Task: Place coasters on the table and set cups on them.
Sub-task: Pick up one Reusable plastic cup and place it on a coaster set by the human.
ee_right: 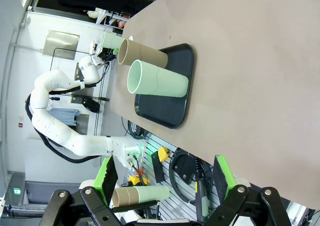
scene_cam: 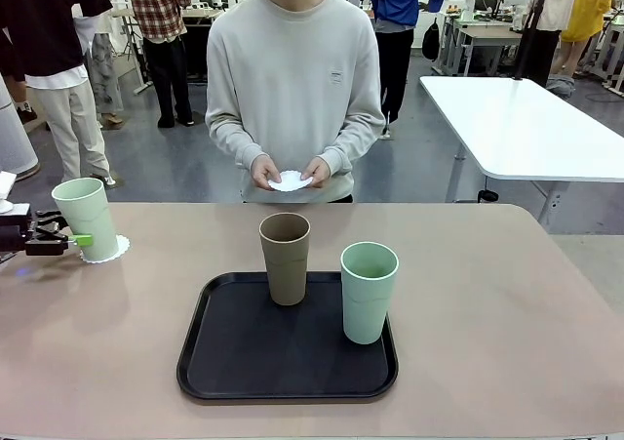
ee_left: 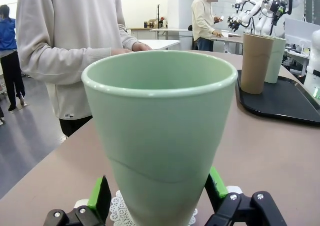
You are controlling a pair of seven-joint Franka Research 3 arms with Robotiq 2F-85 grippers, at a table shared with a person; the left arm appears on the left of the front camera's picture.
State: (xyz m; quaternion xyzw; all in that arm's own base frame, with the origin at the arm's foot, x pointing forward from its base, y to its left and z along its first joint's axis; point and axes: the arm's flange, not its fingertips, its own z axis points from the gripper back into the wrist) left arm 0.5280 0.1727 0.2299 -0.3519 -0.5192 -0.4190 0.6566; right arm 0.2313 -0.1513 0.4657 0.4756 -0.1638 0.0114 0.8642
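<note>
Close to the far left corner of the surface (scene_cam: 487,313): left-hand mint cup (scene_cam: 86,216), upright, seated on a coaster (scene_cam: 111,253), the scalloped white rim peeping out around the base on the near side. Left fingers (ee_left: 101,196) spread to full width, one green pad on either side of that cup's lower wall and just beside it; no squeeze visible, actual contact impossible to tell from the wrist view. In the middle of the surface, close to the near edge: black tray (scene_cam: 224,372), lying flat and carrying the other two cups. Brown cup (scene_cam: 285,258) upright at the middle of the tray's far edge. Second mint cup (scene_cam: 369,292) upright beside the tray's right edge, about halfway along it, apart from the brown cup and not touching it. Both tray cups empty as far as visible, mouths up. Right fingers (ee_right: 222,178) wide open with nothing between the pads, well apart from the tray and every cup, pointed across the surface toward the tray from its right side. Beyond the far edge, at its middle: a person in a pale grey sweatshirt, left hand (scene_cam: 317,172) and right hand (scene_cam: 265,174) brought together at waist height around the held coasters (scene_cam: 291,180), white scalloped paper clear of the surface, exact count not readable.
</note>
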